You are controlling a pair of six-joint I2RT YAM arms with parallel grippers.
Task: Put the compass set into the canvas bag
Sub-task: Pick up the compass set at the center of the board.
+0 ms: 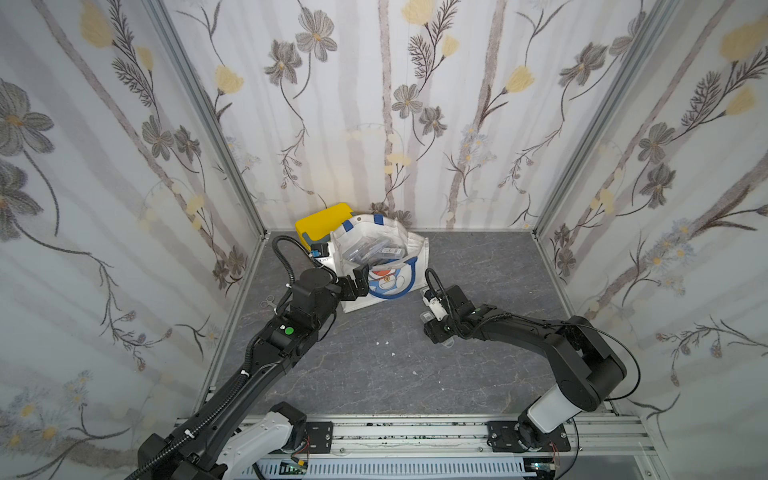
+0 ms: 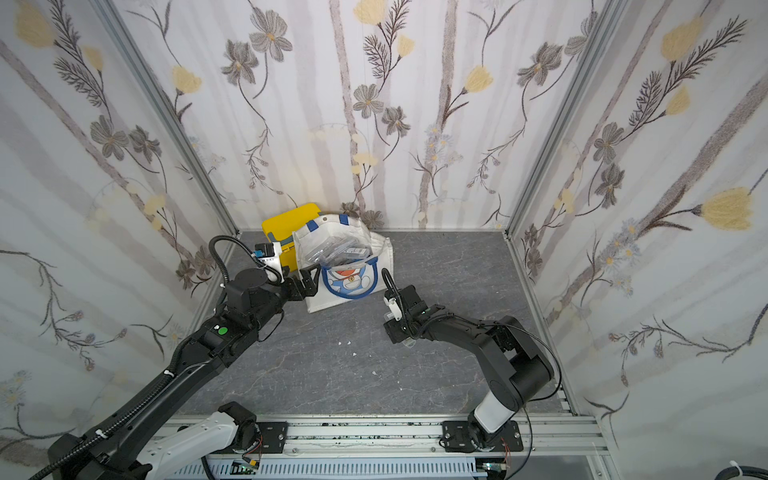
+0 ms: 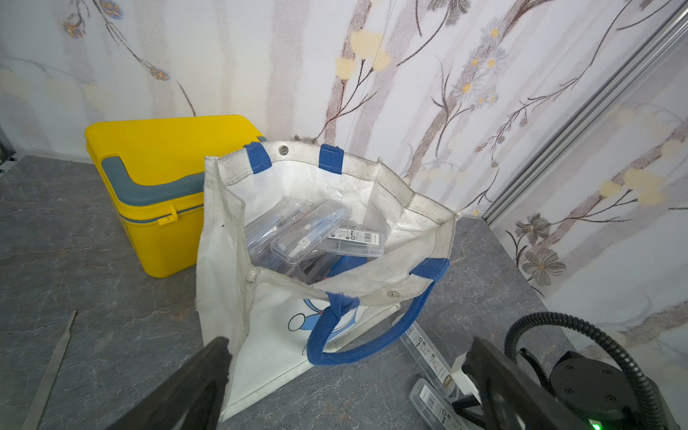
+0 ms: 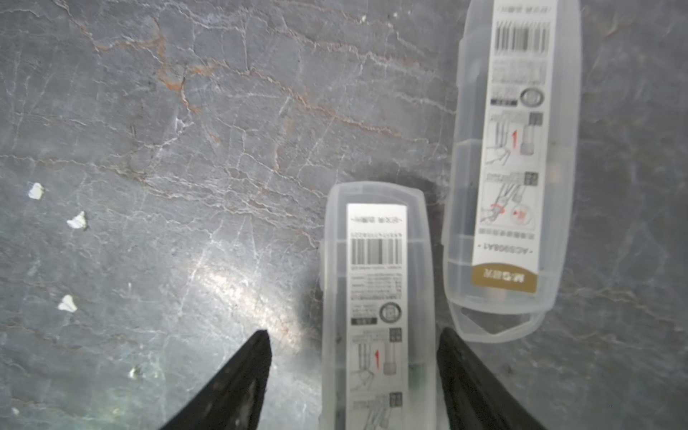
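The white canvas bag (image 1: 417, 253) (image 2: 384, 259) (image 3: 268, 335) stands open at the back of the table, with several clear compass set cases (image 3: 312, 231) inside it. Two more cases lie on the table to the right of the bag. My right gripper (image 4: 354, 332) (image 1: 436, 330) points down over one compass set (image 4: 376, 298) (image 3: 432, 405); its open jaws straddle the case, one finger against its side and the other apart. The second case (image 4: 513, 167) (image 3: 428, 350) lies beside it. Open and empty, my left gripper (image 3: 350, 344) (image 1: 358, 284) hovers at the bag's front left corner.
A yellow plastic box (image 1: 322, 220) (image 3: 160, 156) sits behind the bag on the left. A slim metal tool (image 3: 52, 368) and small scissors (image 1: 268, 301) lie near the left wall. White scraps (image 4: 76, 219) dot the table's middle. Flowered walls close three sides.
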